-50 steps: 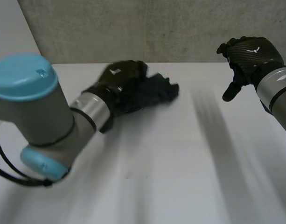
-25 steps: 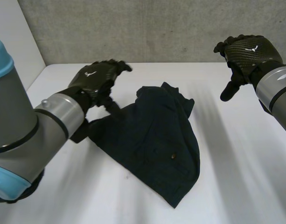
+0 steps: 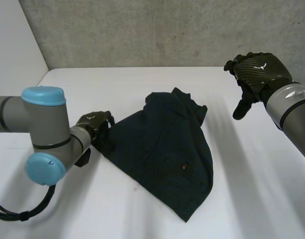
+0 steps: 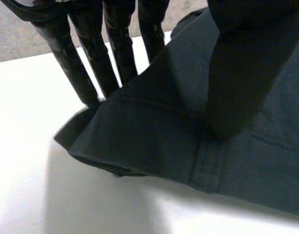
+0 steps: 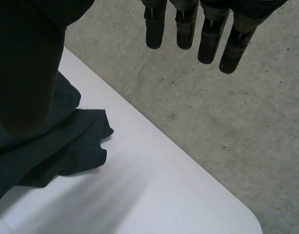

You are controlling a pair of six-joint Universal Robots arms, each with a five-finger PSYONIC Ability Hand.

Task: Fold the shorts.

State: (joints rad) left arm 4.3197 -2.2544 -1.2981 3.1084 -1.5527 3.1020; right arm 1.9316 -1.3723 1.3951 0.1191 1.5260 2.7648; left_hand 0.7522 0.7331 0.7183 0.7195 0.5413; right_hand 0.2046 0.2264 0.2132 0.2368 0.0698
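Note:
Dark navy shorts [image 3: 167, 144] lie spread across the middle of the white table [image 3: 142, 79], with the far end crumpled. My left hand [image 3: 95, 123] is low at the shorts' left edge. In the left wrist view its fingers [image 4: 90, 58] reach under that hemmed edge of the shorts [image 4: 154, 141], and the thumb [image 4: 242, 73] presses down on top, so the cloth is pinched between them. My right hand [image 3: 259, 69] hovers above the table's far right, apart from the shorts. Its fingers [image 5: 188, 24] are straight and hold nothing, and the shorts' crumpled end [image 5: 56, 151] lies beyond its thumb.
A grey concrete wall [image 3: 167, 30] rises behind the table. The table's far edge and rounded corner [image 5: 247, 219] run below my right hand. My left arm's elbow [image 3: 43, 149] stands over the table's near left.
A second ago my left hand held the bunched shorts at the back. It then let them fall spread and opened above them. It has now dropped to their left edge and closed. The right hand barely moved.

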